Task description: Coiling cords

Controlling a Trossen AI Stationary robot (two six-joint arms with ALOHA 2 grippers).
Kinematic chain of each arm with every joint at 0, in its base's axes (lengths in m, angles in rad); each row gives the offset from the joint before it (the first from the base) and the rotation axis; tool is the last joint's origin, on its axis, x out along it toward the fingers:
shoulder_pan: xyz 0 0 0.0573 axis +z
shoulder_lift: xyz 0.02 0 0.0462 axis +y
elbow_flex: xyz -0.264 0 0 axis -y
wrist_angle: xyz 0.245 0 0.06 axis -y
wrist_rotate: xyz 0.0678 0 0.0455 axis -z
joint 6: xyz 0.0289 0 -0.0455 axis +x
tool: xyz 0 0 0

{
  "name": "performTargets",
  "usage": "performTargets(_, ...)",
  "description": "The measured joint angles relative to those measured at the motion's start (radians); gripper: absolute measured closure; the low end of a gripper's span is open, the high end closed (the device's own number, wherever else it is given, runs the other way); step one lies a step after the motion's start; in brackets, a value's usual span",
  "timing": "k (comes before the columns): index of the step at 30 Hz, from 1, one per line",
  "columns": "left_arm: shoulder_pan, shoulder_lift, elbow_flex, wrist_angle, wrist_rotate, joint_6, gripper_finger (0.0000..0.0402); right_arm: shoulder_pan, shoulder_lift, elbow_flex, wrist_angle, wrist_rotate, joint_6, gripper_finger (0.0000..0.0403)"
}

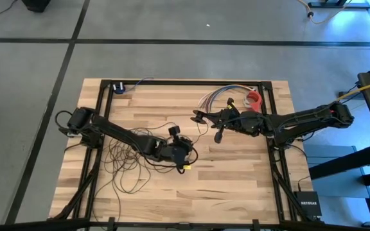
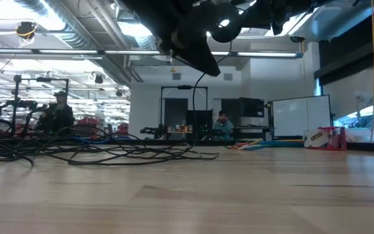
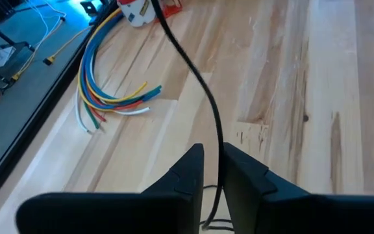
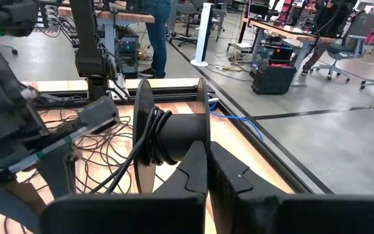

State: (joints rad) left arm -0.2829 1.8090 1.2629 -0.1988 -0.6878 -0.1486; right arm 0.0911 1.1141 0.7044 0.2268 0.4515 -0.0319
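The cord is a thin dark wire. Its loose loops (image 1: pixel 126 163) lie on the table's left half, also seen as a tangle (image 2: pixel 109 153) in the low view. One stretch (image 3: pixel 203 84) runs up from my left gripper (image 3: pixel 213 170), which is slightly open around it above the table's middle. My right gripper (image 4: pixel 208 170) is shut on a black spool (image 4: pixel 167 140), held level above the far middle of the table (image 1: pixel 205 122). A few turns of cord (image 4: pixel 151 140) sit on the spool's core. My left gripper has a single loose strand of the cord (image 3: pixel 217 153) between its two fingers, which slant down and lie across it. Beyond the fingers the strand rises in a soft curve; below them it hangs to the loops (image 2: pixel 195 110) on the table. My right gripper pinches the rim of the spool's farther flange between its two fingers, coming roughly level from the table's right. The spool is lifted clear of the table, its flanges upright and its axle lying crosswise to the fingers.
A short bundle of multicoloured wires (image 1: pixel 218 96) and a red tape dispenser (image 1: pixel 254 98) lie at the far right. Black frame rails (image 1: pixel 185 83) run along the far edge and down both sides. Bare wood (image 1: pixel 236 186) fills the near right. People stand in the room behind.
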Motion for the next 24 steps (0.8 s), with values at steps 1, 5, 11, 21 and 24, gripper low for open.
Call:
performTargets(1, 0.000, -0.003, 0.000, 0.000, 0.000, 0.000, 0.0357, 0.000, 0.000, 0.000, 0.000, 0.000, 0.000, 0.0401)
performTargets(5, 0.002, -0.005, 0.000, -0.002, 0.000, 0.000, 0.0357, 0.000, 0.000, 0.000, 0.000, 0.000, 0.000, 0.0401)
performTargets(11, 0.003, -0.004, 0.000, -0.001, 0.001, 0.000, 0.0367, 0.000, 0.000, 0.000, 0.001, 0.000, 0.000, 0.0401)
performTargets(21, 0.010, 0.020, 0.001, 0.017, 0.003, -0.042, 0.0399, 0.000, 0.000, 0.000, 0.038, 0.000, 0.000, 0.0401)
performTargets(24, 0.018, 0.041, 0.001, 0.030, 0.002, -0.045, 0.0400, 0.000, 0.000, 0.000, 0.057, -0.015, -0.001, 0.0401)
